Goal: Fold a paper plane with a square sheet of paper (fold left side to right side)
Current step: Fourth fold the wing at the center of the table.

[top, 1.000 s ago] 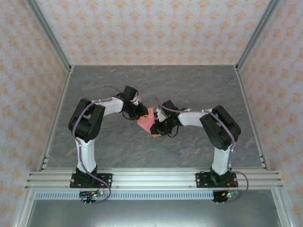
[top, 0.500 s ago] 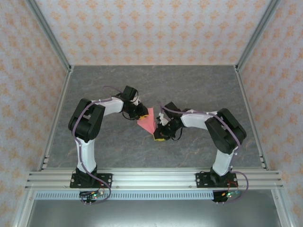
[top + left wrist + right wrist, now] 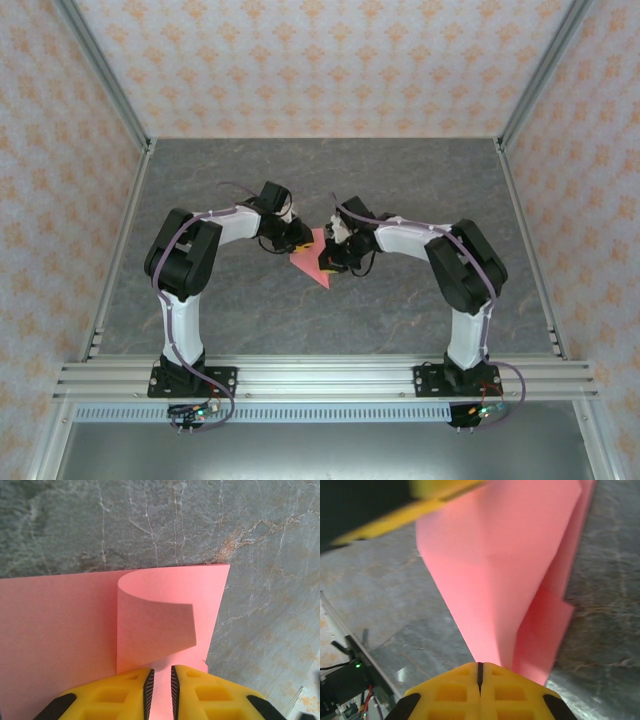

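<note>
Mid-fold: our right gripper (image 3: 480, 667) pinches the paper (image 3: 312, 262); the left gripper (image 3: 160, 677), jaws narrowly apart, rests on it. Next we likely press the crease.

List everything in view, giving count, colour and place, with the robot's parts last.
sheet of paper: one, salmon pink, partly folded with a curled flap, mid-table between the grippers
table: one, grey marbled, under everything
walls: three, pale with an orange pattern, around the table
frame rails: several, silver, along the near edge and up the corners
left arm, right arm: two, white and black, bases at the near edge
left gripper: one, yellow fingers a narrow gap apart, at the paper
right gripper: one, yellow fingers closed on the paper's folded edge
</note>
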Controlling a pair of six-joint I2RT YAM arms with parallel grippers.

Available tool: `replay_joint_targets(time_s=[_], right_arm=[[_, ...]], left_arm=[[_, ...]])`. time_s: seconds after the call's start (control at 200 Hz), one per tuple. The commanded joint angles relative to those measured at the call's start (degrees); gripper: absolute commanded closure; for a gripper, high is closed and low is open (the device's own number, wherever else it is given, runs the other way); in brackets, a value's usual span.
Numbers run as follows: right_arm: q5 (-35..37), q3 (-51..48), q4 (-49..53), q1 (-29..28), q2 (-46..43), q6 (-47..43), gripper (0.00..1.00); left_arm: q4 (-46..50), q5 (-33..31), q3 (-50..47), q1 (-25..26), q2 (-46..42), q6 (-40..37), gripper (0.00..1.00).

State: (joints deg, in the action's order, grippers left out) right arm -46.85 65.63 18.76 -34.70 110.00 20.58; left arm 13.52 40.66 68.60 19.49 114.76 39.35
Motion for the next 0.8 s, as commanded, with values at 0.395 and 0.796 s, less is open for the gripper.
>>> replay_joint_targets(time_s=[0.395, 0.796], right_arm=[[9.2, -3.3, 8.4, -0.4, 3.4, -0.8, 0.96], [11.0, -2.3, 9.1, -0.4, 5.1, -0.8, 0.99]], left_arm=[[0.9, -2.2, -2.1, -0.1, -4.9, -0.9, 0.74], [-0.5, 3.0, -6.6, 3.0, -10.2, -2.0, 0.87]])
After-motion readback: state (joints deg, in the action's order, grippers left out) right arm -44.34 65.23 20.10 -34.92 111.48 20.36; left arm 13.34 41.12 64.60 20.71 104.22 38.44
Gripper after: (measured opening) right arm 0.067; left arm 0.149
